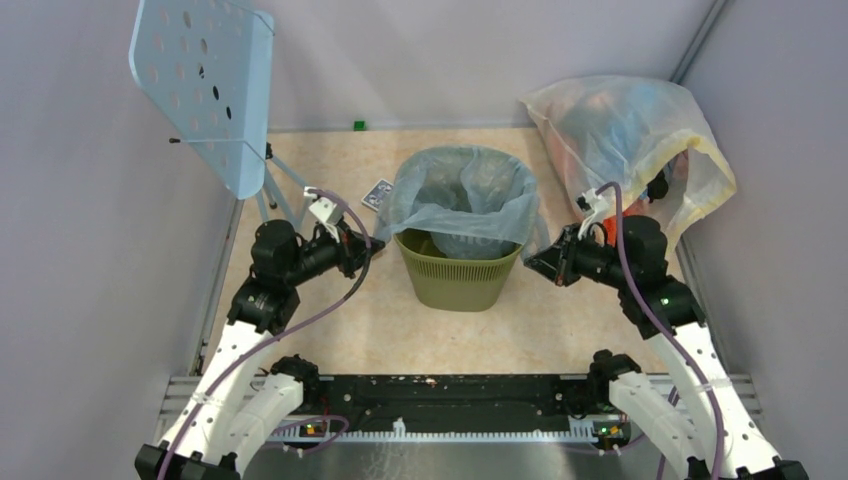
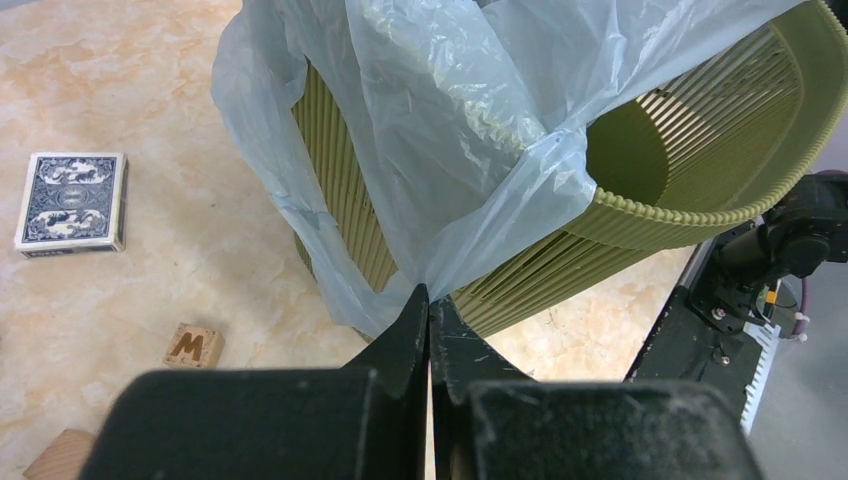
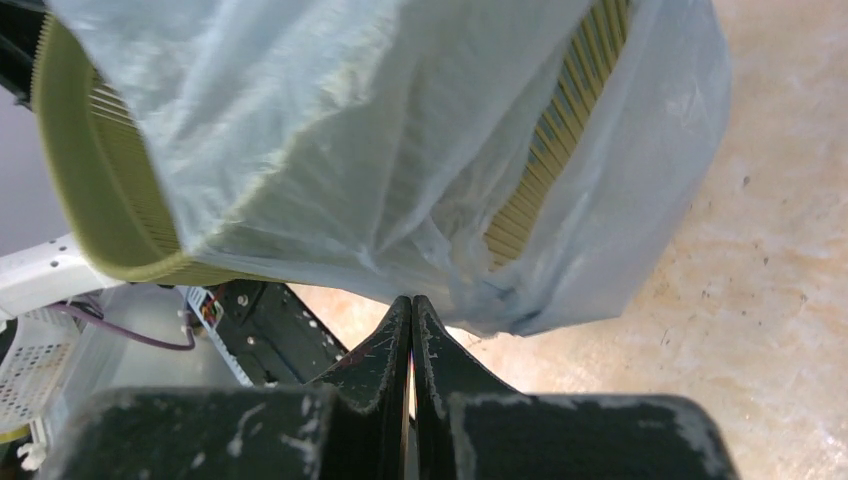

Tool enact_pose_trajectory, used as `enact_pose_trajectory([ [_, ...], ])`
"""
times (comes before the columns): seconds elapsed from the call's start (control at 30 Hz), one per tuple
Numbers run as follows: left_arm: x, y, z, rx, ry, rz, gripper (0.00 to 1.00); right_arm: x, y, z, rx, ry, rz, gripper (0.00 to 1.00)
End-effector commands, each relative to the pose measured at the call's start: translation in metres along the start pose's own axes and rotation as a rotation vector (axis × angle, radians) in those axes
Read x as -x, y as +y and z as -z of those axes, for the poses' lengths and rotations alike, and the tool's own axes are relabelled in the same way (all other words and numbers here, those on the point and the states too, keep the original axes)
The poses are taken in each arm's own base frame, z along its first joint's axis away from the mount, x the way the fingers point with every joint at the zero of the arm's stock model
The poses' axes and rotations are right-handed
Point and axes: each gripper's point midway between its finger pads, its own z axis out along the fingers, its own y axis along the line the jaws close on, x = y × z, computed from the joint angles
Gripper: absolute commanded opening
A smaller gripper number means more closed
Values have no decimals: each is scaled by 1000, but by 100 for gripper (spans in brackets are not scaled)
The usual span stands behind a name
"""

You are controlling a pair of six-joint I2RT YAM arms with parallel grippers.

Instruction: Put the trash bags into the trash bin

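Working arms remotely, I am seeing pale blue bag sitting inside green bin at centre of bench, its mouth draping over rim and hanging down outside walls. My left claw is squeezing fully closed, bag folds gathering to a point between its tips. My right claw is pressing closed too, tips touching bag's hanging hem; I cannot tell whether film is caught. Card box and lettered wooden block are lying on bench near bin.
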Motion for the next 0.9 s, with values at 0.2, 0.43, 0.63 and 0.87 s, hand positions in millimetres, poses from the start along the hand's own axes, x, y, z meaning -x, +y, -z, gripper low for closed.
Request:
enact_pose_trajectory([
  [0.2, 27, -45, 17, -178, -72, -21, 0, 4, -5, -7, 2, -18, 25, 0],
  [0.43, -3, -53, 27, -211, -20, -10, 0, -2, -15, -7, -43, -15, 34, 0],
  [0.63, -41, -25, 18, -110, 84, 24, 0, -6, -20, -11, -47, -4, 25, 0],
  [0.87, -57, -11, 1, -101, 170, 105, 0, 10, -27, 5, -162, -75, -3, 8],
])
